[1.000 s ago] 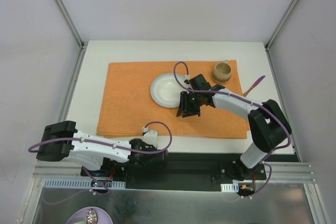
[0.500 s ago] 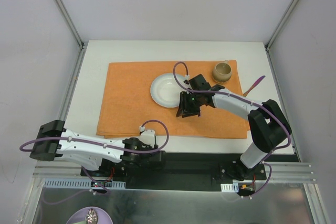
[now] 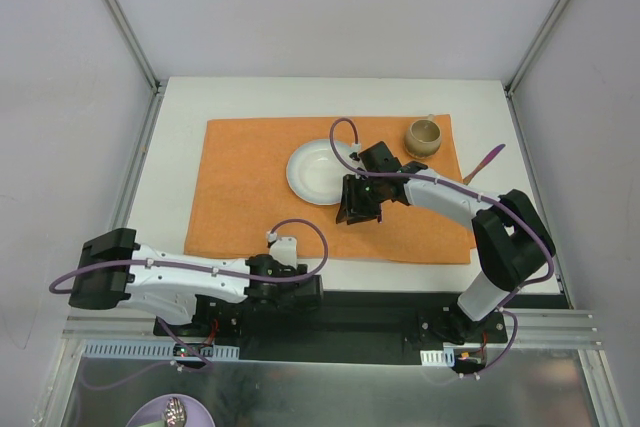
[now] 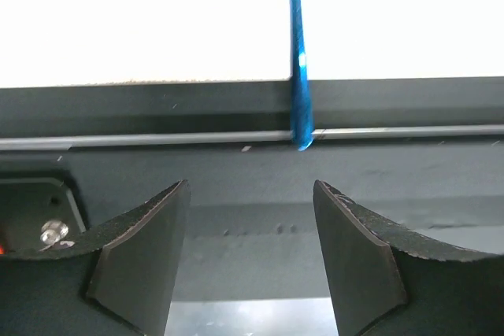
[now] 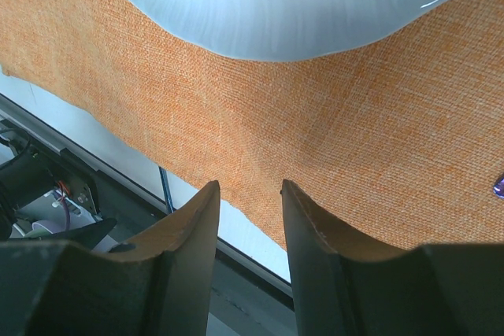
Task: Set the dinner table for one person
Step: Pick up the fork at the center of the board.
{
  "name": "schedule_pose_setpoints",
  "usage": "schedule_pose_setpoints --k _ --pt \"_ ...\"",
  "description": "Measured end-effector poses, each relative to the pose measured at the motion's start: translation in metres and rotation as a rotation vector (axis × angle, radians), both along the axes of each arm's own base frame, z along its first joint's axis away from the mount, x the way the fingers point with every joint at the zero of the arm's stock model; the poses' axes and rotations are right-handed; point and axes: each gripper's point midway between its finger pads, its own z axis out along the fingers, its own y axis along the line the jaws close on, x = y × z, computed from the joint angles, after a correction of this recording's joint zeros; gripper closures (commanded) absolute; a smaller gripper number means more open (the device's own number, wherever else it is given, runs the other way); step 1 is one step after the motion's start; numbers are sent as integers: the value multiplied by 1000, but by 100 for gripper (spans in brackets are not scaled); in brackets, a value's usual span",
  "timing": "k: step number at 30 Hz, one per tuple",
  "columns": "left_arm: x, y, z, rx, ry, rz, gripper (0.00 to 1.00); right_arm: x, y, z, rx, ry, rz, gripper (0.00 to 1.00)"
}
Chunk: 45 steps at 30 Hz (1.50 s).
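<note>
The dinner table point(image 3: 250, 102) is a white top with metal-rail edges. On it lies an orange placemat point(image 3: 240, 187) with a white plate point(image 3: 318, 172) and a brown cup point(image 3: 424, 136). A purple utensil point(image 3: 488, 161) lies at the placemat's right edge. My right gripper point(image 3: 356, 213) hovers over the placemat just near of the plate, open and empty. In the right wrist view its jaws point(image 5: 250, 186) stand apart above the cloth point(image 5: 354, 139), with the plate rim point(image 5: 291, 13) beyond. My left gripper point(image 3: 305, 293) is open and empty over the black base rail point(image 4: 252, 163).
A blue utensil handle juts over the white top's edge in the left wrist view. A purple dish point(image 3: 175, 413) holding a small object sits on the metal shelf below the table's near edge. The arm bases point(image 3: 460, 327) stand along the near rail.
My left arm has swung at the near edge, and its gripper has risen a little and opened. The right arm, plate and cup have not moved.
</note>
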Motion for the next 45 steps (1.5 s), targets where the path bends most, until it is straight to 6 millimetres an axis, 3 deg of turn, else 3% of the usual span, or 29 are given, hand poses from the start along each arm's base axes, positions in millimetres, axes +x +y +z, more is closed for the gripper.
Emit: schedule_pose_setpoints --k 15,25,45 --pt "30 -29 -8 -74 -27 -5 38 -1 -1 -1 -5 4 3 60" --pt "36 -28 -22 -80 -25 -6 42 -1 -2 -1 -8 2 1 60" --pt "39 -29 -42 -65 5 -23 82 1 -3 -2 -17 -5 -5 60"
